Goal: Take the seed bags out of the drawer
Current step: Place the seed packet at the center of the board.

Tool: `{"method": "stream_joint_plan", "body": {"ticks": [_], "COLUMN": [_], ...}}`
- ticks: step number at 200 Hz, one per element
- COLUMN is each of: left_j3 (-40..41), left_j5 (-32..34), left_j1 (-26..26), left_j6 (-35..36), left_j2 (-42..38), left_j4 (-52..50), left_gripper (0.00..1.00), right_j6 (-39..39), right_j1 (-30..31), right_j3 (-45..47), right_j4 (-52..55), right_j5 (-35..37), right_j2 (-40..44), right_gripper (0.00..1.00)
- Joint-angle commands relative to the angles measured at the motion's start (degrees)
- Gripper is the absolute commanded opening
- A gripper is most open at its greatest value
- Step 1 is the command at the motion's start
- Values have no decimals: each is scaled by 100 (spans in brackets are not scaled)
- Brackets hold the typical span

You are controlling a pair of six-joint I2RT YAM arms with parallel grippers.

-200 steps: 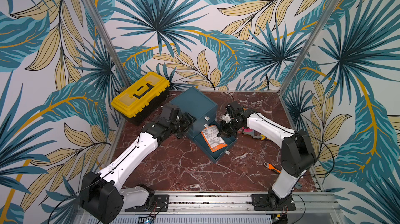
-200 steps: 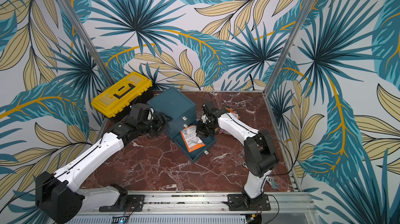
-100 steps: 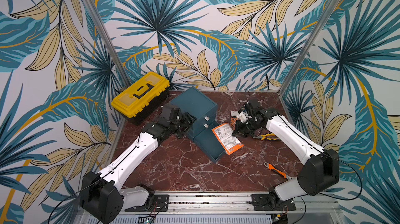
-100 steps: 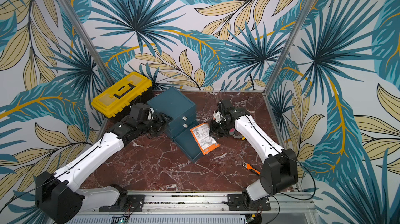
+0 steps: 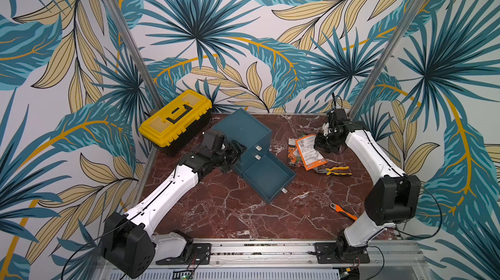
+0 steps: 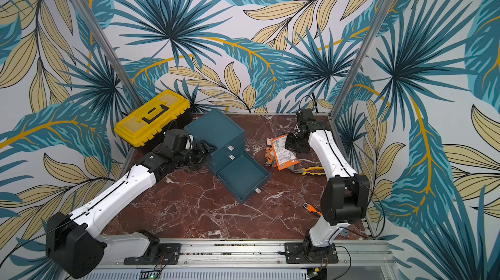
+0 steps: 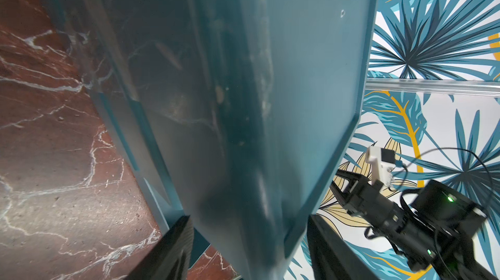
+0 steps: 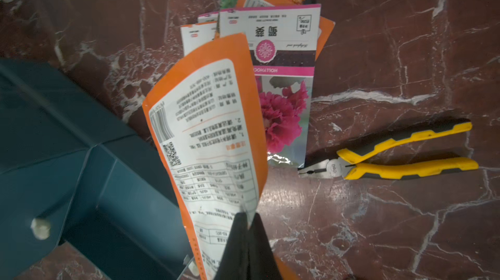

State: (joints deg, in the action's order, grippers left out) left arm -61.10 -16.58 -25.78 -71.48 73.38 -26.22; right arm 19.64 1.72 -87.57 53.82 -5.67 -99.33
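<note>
Right gripper [image 8: 247, 219] pinches a seed bag [image 8: 211, 130]; left gripper [image 7: 249, 227] clamps the cabinet [image 7: 270, 76]
Bowed orange-and-white back with QR code [image 8: 171, 154], right of drawer [image 5: 266, 177].

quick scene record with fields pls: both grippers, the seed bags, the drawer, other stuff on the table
right gripper: shut on held seed bag, its printed orange-and-white back showing
other seed bags: overlapping pile on the table, beside the drawer unit
drawer: lowest one, pulled out, no bags visible inside
left gripper: closed around an edge of the drawer unit
pliers: yellow-handled, lying next to the pile
toolbox: yellow, lid shut, at the table's far edge
</note>
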Motion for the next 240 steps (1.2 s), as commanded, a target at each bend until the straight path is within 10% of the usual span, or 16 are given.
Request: {"method": "stream_joint_plan", "body": {"ticks": [1, 85, 240], "left_j3": [160, 135, 93], "left_j5": [-82, -45, 99], "left_j1": [29, 64, 76], "left_j6": [-15, 3, 37], "left_j2": [61, -67, -148], "left_j4": [153, -30, -102], "left_gripper": [71, 71, 71], "right_j6": [103, 45, 170], "right_j1": [-191, -404, -451], "right_j3": [-178, -198, 619], "right_j4": [-133, -366, -661], "right_j5": [-84, -129, 8], "right_j2": [-510, -1423, -131], "right_gripper": [0, 7, 61]}}
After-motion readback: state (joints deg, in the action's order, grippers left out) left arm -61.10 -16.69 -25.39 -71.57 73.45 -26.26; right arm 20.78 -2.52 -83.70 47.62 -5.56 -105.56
